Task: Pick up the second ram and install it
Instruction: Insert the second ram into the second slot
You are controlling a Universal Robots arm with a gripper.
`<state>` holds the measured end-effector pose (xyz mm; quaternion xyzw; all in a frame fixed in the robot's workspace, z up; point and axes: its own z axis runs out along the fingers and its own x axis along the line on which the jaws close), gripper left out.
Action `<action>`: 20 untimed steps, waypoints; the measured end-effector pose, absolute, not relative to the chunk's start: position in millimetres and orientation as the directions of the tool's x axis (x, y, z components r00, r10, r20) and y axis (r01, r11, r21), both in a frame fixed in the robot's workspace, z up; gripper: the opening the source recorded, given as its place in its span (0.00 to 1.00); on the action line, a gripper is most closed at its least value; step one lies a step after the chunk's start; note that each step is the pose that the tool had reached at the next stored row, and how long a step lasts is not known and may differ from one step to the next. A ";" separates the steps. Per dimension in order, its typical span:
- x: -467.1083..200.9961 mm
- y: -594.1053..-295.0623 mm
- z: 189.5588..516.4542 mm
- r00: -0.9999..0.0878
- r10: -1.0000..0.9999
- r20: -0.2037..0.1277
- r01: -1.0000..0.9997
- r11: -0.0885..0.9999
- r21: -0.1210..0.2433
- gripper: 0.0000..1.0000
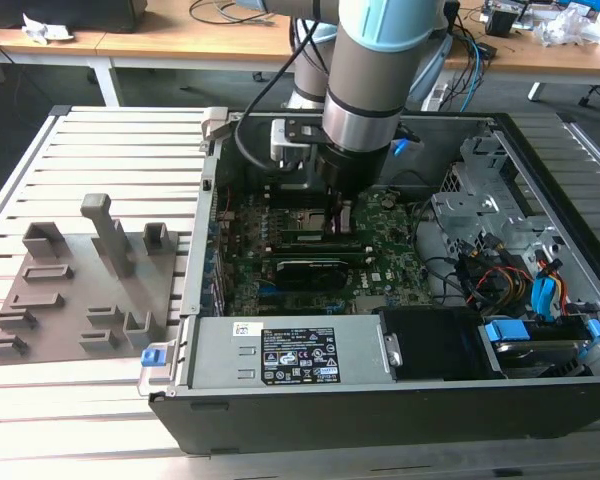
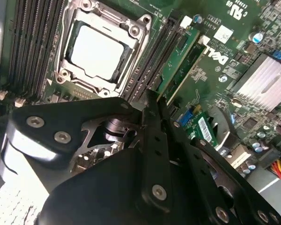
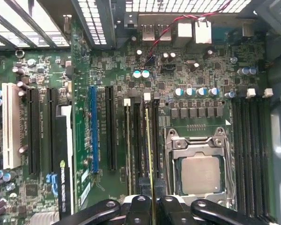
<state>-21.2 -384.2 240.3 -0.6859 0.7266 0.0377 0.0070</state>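
Gripper clamped on the second ram (edge-on) among memory slots beside the CPU socket

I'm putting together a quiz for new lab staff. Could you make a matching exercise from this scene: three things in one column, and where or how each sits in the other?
Things:
1. second ram
2. grey holder tray
3. CPU socket

Places:
A. outside the computer case, on the slatted table, at the exterior view's left
B. flat on the motherboard, a metal frame around a silver square
C. on edge along a slot, with the gripper closed around it

Pairs: 1-C, 2-A, 3-B
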 end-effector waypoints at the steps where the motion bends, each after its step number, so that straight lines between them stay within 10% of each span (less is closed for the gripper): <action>1: -24.4 -383.9 236.2 -0.089 -0.994 -0.063 -0.995 0.087 0.045 0.14; 20: -27.5 -384.9 224.4 -0.078 -0.994 -0.077 -0.996 0.075 0.046 0.14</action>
